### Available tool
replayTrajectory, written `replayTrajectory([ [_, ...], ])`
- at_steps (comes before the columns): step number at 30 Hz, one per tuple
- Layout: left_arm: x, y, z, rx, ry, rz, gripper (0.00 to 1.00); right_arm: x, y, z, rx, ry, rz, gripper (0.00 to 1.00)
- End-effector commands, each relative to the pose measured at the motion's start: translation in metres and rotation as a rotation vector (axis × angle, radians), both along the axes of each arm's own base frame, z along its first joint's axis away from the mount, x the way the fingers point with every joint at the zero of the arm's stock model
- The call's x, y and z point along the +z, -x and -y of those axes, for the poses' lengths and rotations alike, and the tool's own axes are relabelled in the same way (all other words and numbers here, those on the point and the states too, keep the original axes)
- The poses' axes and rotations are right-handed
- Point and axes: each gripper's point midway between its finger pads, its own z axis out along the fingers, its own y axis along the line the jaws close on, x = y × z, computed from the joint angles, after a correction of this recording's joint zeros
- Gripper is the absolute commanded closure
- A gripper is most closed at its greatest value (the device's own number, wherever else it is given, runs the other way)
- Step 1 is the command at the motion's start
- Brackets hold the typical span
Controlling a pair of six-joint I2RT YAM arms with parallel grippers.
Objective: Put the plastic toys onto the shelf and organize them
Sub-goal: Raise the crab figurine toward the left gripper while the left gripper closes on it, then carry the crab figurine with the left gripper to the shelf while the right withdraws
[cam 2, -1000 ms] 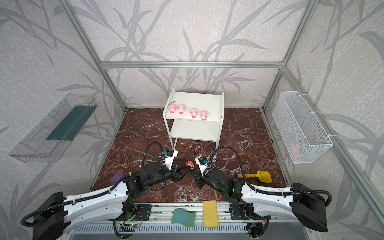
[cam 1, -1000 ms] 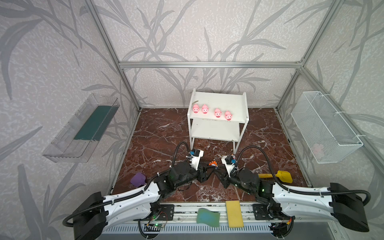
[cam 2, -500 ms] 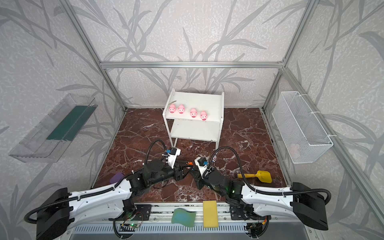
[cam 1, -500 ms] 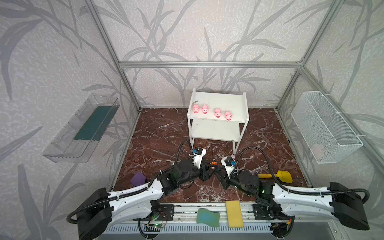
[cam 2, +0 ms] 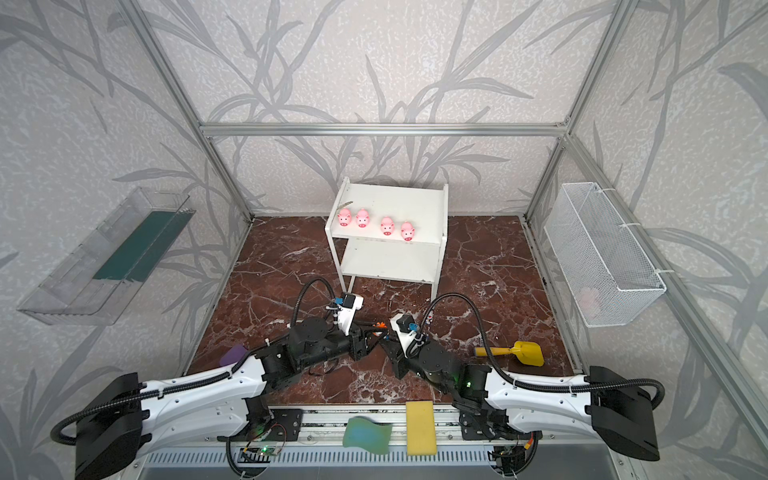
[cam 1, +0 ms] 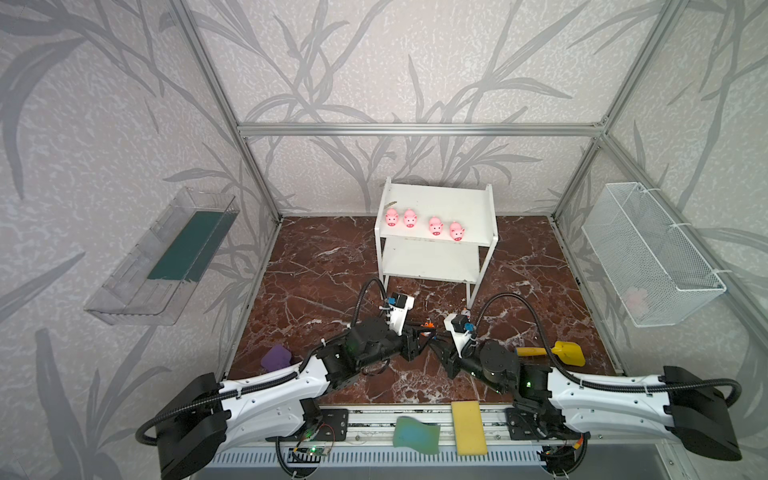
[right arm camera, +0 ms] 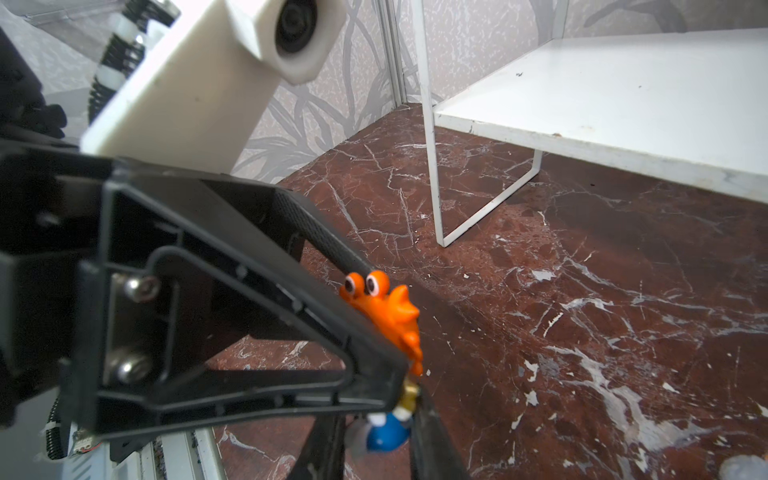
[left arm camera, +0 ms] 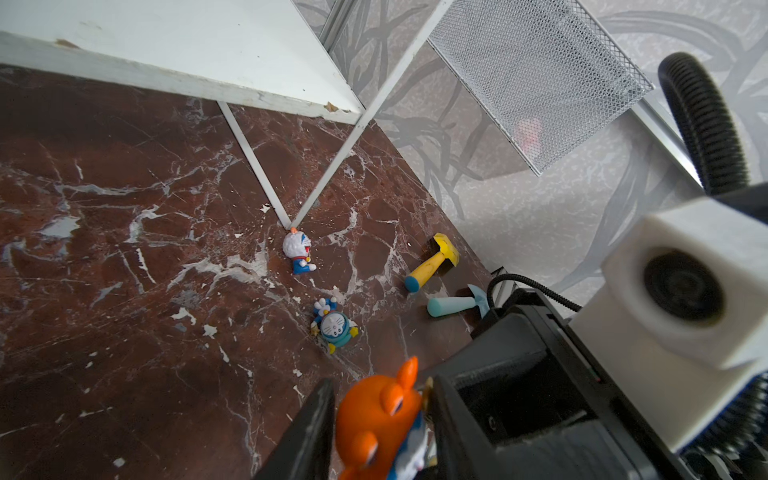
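Orange figurine [right arm camera: 384, 309], half hidden, is clamped in the right gripper [right arm camera: 376, 440]; the left gripper [cam 1: 420, 331] is closing on it. Four pigs [cam 1: 435, 226] top the shelf [cam 1: 440, 199]; two floor figurines [left arm camera: 297, 251] lie loose.

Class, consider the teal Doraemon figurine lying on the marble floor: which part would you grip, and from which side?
On the teal Doraemon figurine, probably the round head, jaws on its two sides, coming from straight above: it lies face up, flat, with bare floor around.
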Motion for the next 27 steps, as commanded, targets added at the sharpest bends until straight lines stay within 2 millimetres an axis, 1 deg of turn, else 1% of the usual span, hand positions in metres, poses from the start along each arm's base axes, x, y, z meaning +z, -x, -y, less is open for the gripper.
replayTrajectory([
  [1,0.018,-0.001,0.01,-0.024,0.045,0.016,0.66,0.016,-0.001,0.002,-0.013,-0.048,0.037,0.86],
  [4,0.019,0.0,0.014,-0.041,0.052,0.016,0.76,0.018,-0.001,0.003,-0.016,-0.05,0.04,0.86],
  [7,0.021,-0.002,0.016,-0.044,0.055,0.021,0.84,0.014,-0.001,0.006,-0.025,-0.037,0.035,0.84],
  [11,0.024,-0.007,0.017,-0.043,0.048,0.042,0.88,0.008,-0.001,0.012,-0.04,-0.026,0.024,0.81],
  [13,0.024,-0.011,0.018,-0.04,0.033,0.057,0.88,0.004,-0.001,0.016,-0.044,-0.006,0.017,0.74],
  [16,0.023,-0.021,0.019,-0.03,-0.015,0.109,0.88,-0.004,0.002,0.027,-0.054,0.043,-0.003,0.61],
  [19,0.026,-0.036,0.023,-0.019,-0.062,0.189,0.88,-0.017,0.006,0.044,-0.072,0.106,-0.035,0.47],
  [21,0.032,-0.047,0.03,-0.017,-0.095,0.256,0.89,-0.025,0.008,0.061,-0.097,0.141,-0.06,0.4],
  [23,0.038,-0.058,0.04,-0.012,-0.109,0.312,0.89,-0.029,0.01,0.077,-0.123,0.153,-0.069,0.33],
  [25,0.043,-0.067,0.05,-0.013,-0.111,0.355,0.89,-0.028,0.012,0.091,-0.143,0.154,-0.07,0.29],
  [27,0.048,-0.076,0.061,-0.013,-0.103,0.392,0.89,-0.022,0.014,0.105,-0.162,0.149,-0.054,0.25],
])
